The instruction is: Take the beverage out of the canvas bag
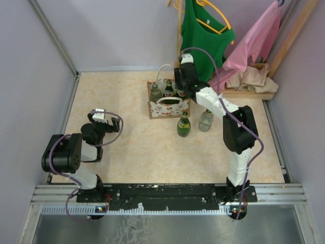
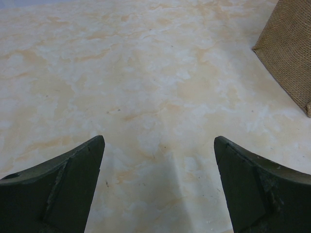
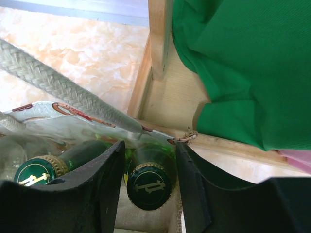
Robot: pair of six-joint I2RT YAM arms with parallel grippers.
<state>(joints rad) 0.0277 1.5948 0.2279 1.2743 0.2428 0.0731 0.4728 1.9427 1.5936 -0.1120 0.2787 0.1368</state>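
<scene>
The table (image 1: pixel 127 147) is cream marbled with pale orange. The bag (image 1: pixel 169 108) is tan weave with a white front patterned in red, and its handles (image 3: pixel 58 80) are white braid. Two bottles (image 3: pixel 90 149) in it are dark green with green, gold-lettered caps (image 3: pixel 148 187), and one is clear; outside stand a green bottle (image 1: pixel 183 124) and a clear bottle (image 1: pixel 205 121). Behind hang a green shirt (image 1: pixel 203 38) on a yellow hanger (image 1: pixel 222 18) and a pink garment (image 1: pixel 256 38).

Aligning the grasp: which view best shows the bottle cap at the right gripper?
Right wrist: the bottle cap sits close-up inside the closing right gripper. Top external has it hidden behind the gripper; left wrist doesn't show it at all.
</scene>
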